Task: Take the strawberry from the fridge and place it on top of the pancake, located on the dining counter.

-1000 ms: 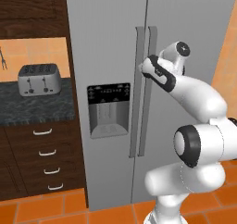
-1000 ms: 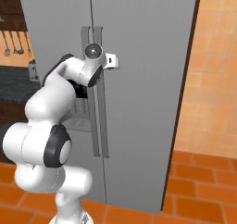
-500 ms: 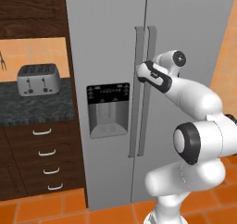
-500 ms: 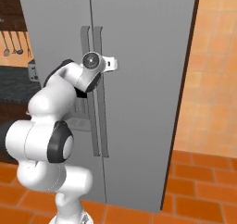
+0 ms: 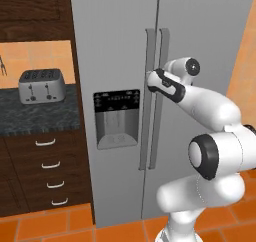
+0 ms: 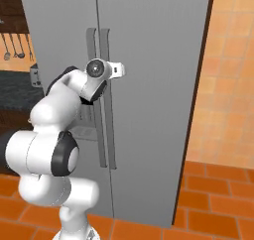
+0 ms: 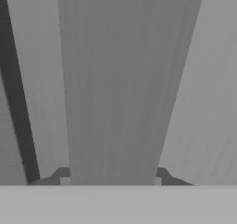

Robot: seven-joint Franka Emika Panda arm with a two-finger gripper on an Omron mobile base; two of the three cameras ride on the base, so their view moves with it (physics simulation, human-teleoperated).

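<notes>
The fridge [image 5: 200, 46] stood tall and upright with both doors closed, its two long handles [image 5: 156, 96] running vertically side by side along the centre seam. The dispenser [image 5: 117, 118] sat in the left door, below handle mid-height.

The arm reached forward to the right-door handle [image 6: 107, 97] at about its upper third. In the hand view that handle [image 7: 115, 84] rose as a broad grey bar between the two fingertips [image 7: 59, 175], which stood one on each side of it, close to its edges. The gripper [image 7: 111, 177] was open about the handle's width; whether the tips actually pressed on it could not be told. The dark seam [image 7: 18, 107] ran just beside the handle on one side.

To the fridge's left, a dark worktop [image 5: 35, 117] carried a toaster [image 5: 40, 85], with drawers [image 5: 50, 171] beneath; the fridge's left wall met them directly. To the fridge's right an orange tiled wall [image 6: 223, 85] stood, with open orange floor [image 6: 213, 204] before it, giving free room on that side.
</notes>
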